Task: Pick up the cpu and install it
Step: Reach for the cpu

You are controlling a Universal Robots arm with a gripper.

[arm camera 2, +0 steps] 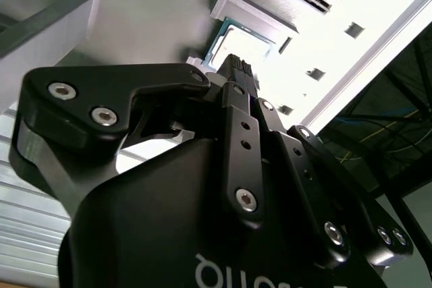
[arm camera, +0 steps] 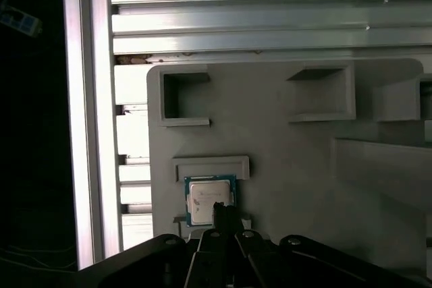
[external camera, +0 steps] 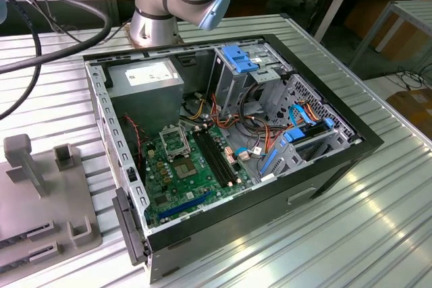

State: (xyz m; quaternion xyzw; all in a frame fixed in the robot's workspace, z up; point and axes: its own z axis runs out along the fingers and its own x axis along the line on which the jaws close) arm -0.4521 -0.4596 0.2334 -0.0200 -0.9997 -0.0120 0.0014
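A flat grey plastic fixture plate (arm camera: pixel 290 173) carries moulded rectangular pockets. One shallow square recess holds the cpu (arm camera: pixel 204 195), which lies flat, a silver-grey metal lid on a green edge with faint, illegible print. The black gripper (arm camera: pixel 226 212), closed and holding nothing, hangs over the cpu's edge. In the exterior view, an open black computer case (external camera: pixel 364 144) contains a green motherboard (external camera: pixel 181 181).

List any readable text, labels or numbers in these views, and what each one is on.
Nothing reads clearly.
White label on the power supply: print too small.
Top of the cpu: faint marks, blurred.
White lettering on the housing of the tool: cut off by the picture's edge.
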